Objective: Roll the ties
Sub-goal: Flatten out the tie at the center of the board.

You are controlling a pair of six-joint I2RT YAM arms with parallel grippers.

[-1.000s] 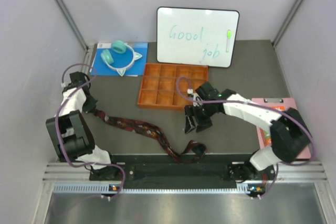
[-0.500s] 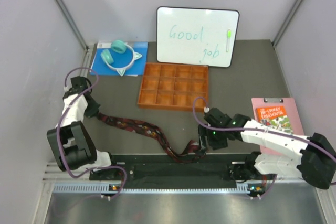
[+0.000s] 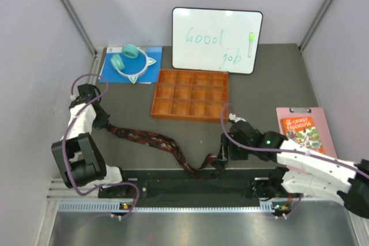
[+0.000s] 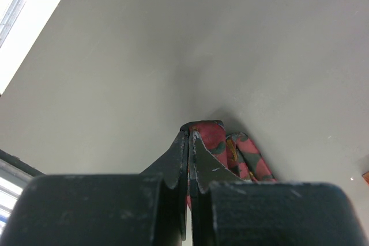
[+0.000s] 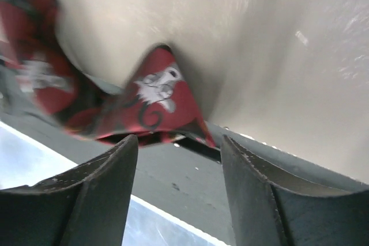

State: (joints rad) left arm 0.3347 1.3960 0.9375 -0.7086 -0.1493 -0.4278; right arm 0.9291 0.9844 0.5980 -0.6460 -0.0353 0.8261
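One dark maroon-red tie [image 3: 155, 140] with black pattern lies unrolled across the dark table, from the left side to the front edge near the middle. My left gripper [image 3: 102, 120] is shut on the tie's left end; in the left wrist view the red fabric [image 4: 209, 142] sticks out past the closed fingertips. My right gripper [image 3: 221, 155] is open, low over the tie's pointed right end [image 3: 214, 164]. In the right wrist view that red tip [image 5: 155, 105] lies just ahead of the spread fingers [image 5: 104, 182], not between them.
An orange compartment tray [image 3: 190, 94] stands behind the tie. A whiteboard [image 3: 217, 40] leans at the back. Teal headphones on a blue sheet [image 3: 131, 63] lie back left. A pink clipboard with a book [image 3: 304, 132] lies at the right. The table's front rail [image 3: 196, 178] runs close under the tie's end.
My right gripper has moved from near the tray down and toward the front edge, reaching the tie's right end. The left gripper has stayed on the tie's left end.
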